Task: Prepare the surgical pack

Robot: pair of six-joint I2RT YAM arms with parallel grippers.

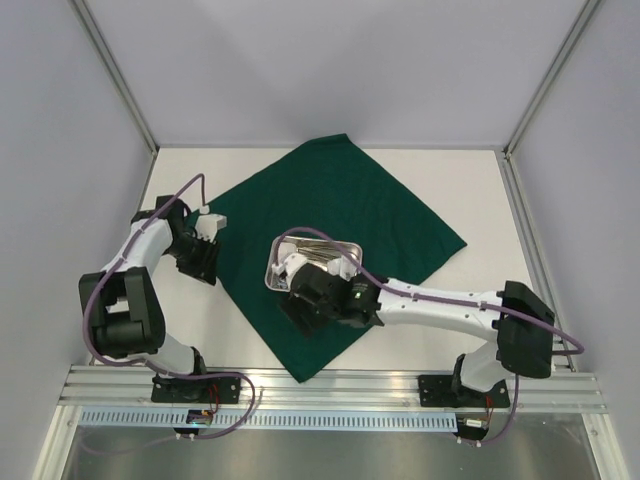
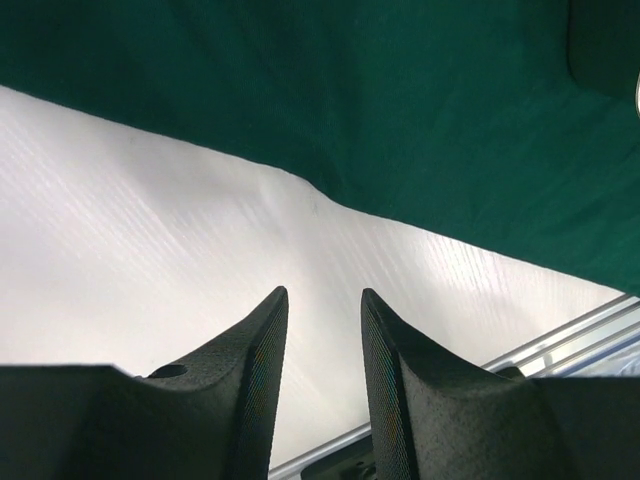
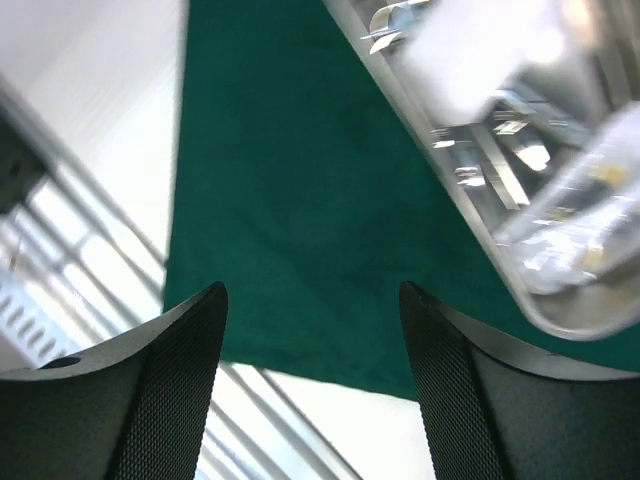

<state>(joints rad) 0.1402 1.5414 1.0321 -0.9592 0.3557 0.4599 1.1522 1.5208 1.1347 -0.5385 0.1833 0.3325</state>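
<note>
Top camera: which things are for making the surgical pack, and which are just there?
For the job:
- green cloth, spread flat
- steel tray, sitting on the cloth
- metal instruments, inside the tray

Just there:
- white table
- metal rail along the near edge

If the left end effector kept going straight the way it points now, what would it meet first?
Probably the bare white table, just short of the edge of the dark green cloth. The left end effector tilts down toward it; depth is unclear.
</note>
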